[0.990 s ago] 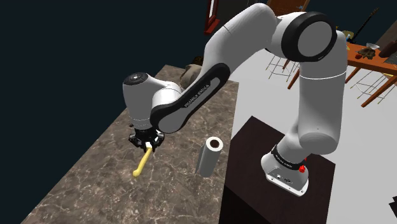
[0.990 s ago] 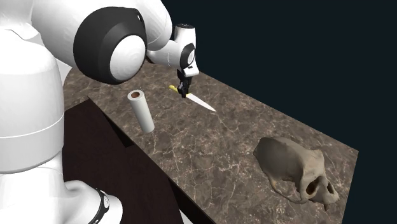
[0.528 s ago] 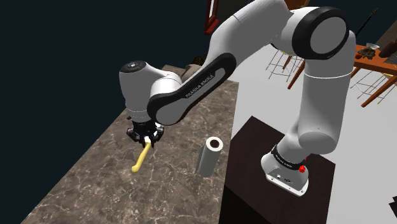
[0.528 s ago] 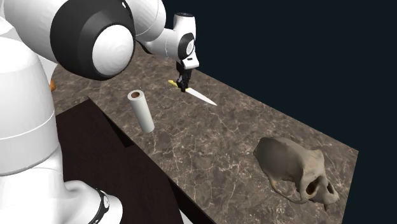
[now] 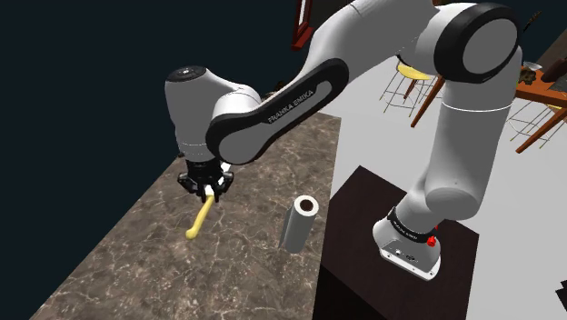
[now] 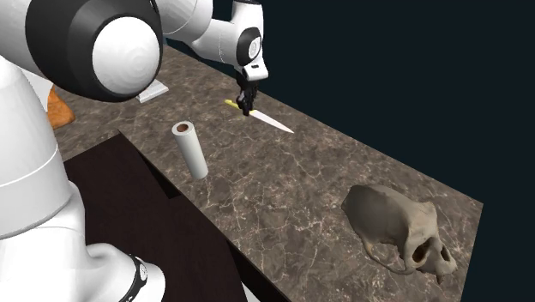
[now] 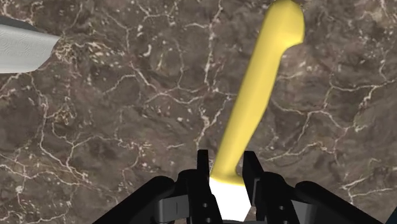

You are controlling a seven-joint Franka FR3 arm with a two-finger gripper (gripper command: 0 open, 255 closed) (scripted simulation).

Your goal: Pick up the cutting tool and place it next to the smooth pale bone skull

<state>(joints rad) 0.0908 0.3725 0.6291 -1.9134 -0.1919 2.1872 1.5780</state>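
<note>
The cutting tool is a knife with a curved yellow handle point(image 5: 197, 221) and a white blade point(image 6: 273, 123). My gripper point(image 5: 211, 191) is shut on it where the handle meets the blade and holds it a little above the brown marble table point(image 5: 136, 264). In the wrist view the yellow handle point(image 7: 257, 95) sticks out past the black fingertips point(image 7: 204, 167) of the gripper point(image 7: 226, 168), with the blade's white root clasped between them. The pale bone skull point(image 6: 396, 227) lies at the other end of the table, far from the gripper point(image 6: 248, 106).
A grey upright roll point(image 5: 299, 223) stands on the table between the knife and the dark stand point(image 5: 382, 273); it shows again as the roll point(image 6: 190, 148) in the second exterior view. A white flat object point(image 6: 153, 90) and an orange thing point(image 6: 58, 107) lie beyond the arm.
The gripper has risen with the knife, lifting it off the marble, and has drifted slightly towards the shoulder view's left. The upper arm has swung higher.
</note>
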